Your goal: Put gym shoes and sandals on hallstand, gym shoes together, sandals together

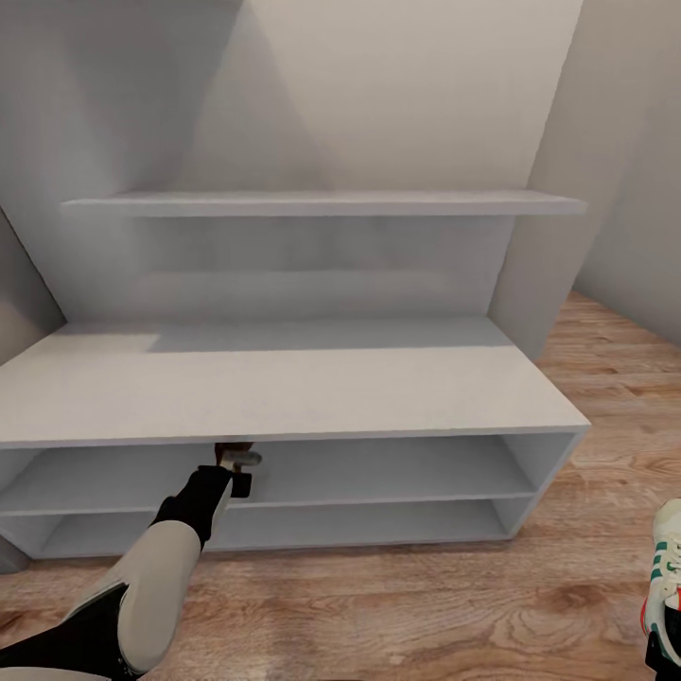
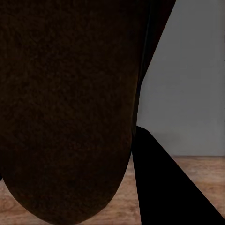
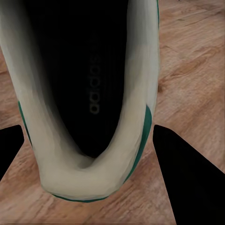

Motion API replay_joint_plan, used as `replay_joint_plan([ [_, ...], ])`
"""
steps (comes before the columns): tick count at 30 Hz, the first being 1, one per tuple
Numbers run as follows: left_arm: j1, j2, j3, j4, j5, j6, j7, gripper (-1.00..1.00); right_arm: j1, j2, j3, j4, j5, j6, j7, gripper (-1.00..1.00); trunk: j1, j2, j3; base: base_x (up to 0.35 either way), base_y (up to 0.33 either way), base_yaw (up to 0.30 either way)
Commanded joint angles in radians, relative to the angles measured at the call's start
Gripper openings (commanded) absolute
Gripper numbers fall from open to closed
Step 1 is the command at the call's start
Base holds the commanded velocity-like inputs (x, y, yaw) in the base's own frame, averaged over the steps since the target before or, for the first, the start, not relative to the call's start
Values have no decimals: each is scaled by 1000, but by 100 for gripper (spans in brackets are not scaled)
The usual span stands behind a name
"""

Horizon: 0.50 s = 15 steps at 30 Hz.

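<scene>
Sandal: we have the dark-brown sandal (image 2: 65, 108) in the left tool (image 1: 236, 465), right at the front edge of the hallstand (image 1: 284, 392), at the mouth of its upper open compartment.
Left tool: clamped on the sandal, as far as we can judge; the left wrist view shows the sole pressed close with one dark finger (image 2: 168, 187) beside it.
Sandal handling: light and flat, we reckon, with a thin sole that may flex, so a hold across the sole's width suits it.
Gym shoe: the off-white sneaker (image 3: 89, 98) sits between the right tool's fingers (image 3: 187, 178), low by the corridor floor (image 1: 397, 605) past the hallstand's right end.
Right tool: we cannot tell whether it grips; its fingers stand to either side of the heel.
Shoe handling: bulkier and stiffer at the heel collar, we think; that rim is the place to pinch.
Room: the compartment opening is low, so the top board's front edge is the one to mind; both shelves and the top lie bare.
</scene>
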Motion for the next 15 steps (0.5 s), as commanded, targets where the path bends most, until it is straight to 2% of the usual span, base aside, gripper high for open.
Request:
replay_joint_plan([
  [1, 0, -1, 5, -2, -8, 4, -5, -100, -1, 0, -9, 1, 6, -3, 6, -100, 0, 0, -1, 0, 0, 0],
  [6, 1, -1, 5, -2, -8, 4, -4, -100, -1, 0, -9, 1, 6, -3, 6, -100, 0, 0, -1, 0, 0, 0],
  [15, 2, -1, 6, -2, -8, 2, -3, -100, -1, 0, -9, 1, 6, -3, 6, -100, 0, 0, -1, 87, 0, 0],
])
